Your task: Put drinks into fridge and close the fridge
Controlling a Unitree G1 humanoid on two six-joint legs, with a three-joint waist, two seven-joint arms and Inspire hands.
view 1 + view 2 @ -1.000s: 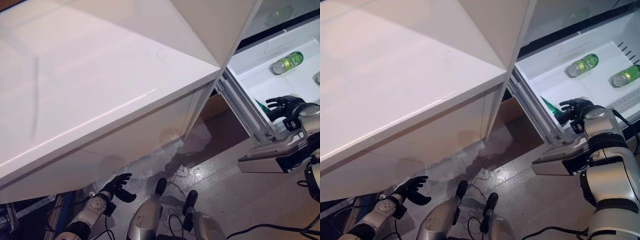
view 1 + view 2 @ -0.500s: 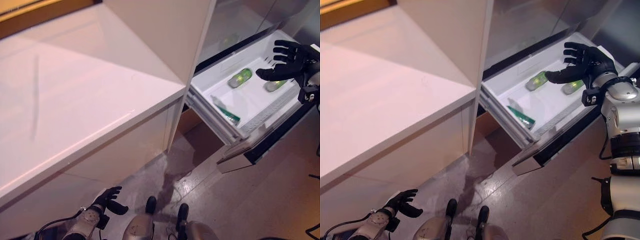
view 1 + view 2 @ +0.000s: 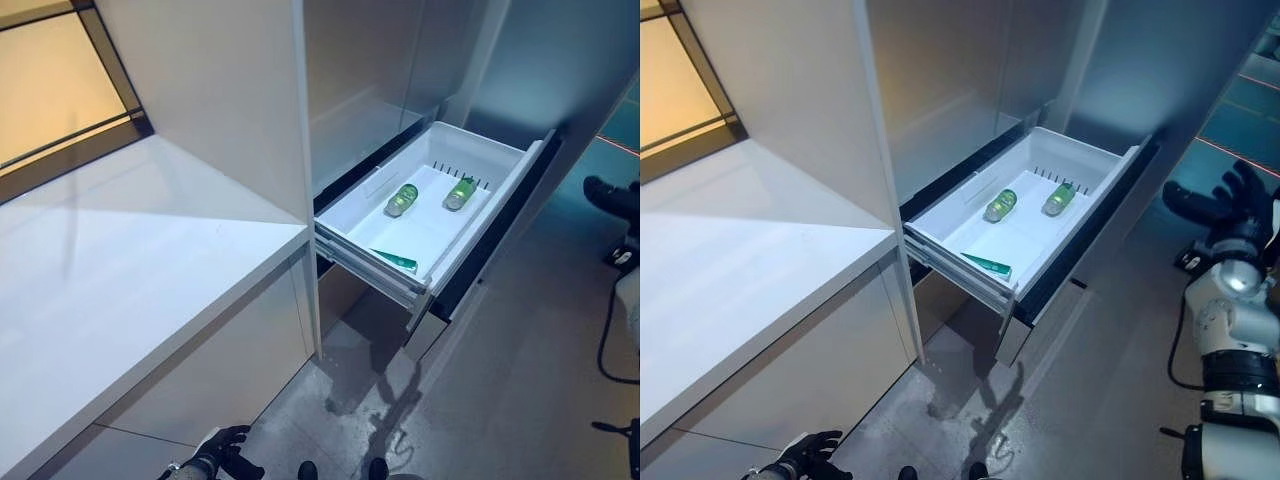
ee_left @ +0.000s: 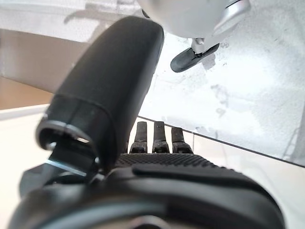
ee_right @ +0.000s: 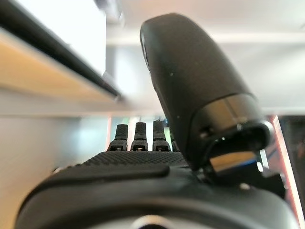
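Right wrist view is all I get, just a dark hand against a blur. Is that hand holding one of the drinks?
Observer: No. The right hand is open and empty, raised off to the right of the fridge drawer.
Operator: So where are the drinks?
Observer: In the drawer, which is pulled out. A green bottle and a second green bottle lie on their sides, next to each other.
Operator: And the other hand?
Observer: The left hand hangs low beside the white counter, open, holding nothing.
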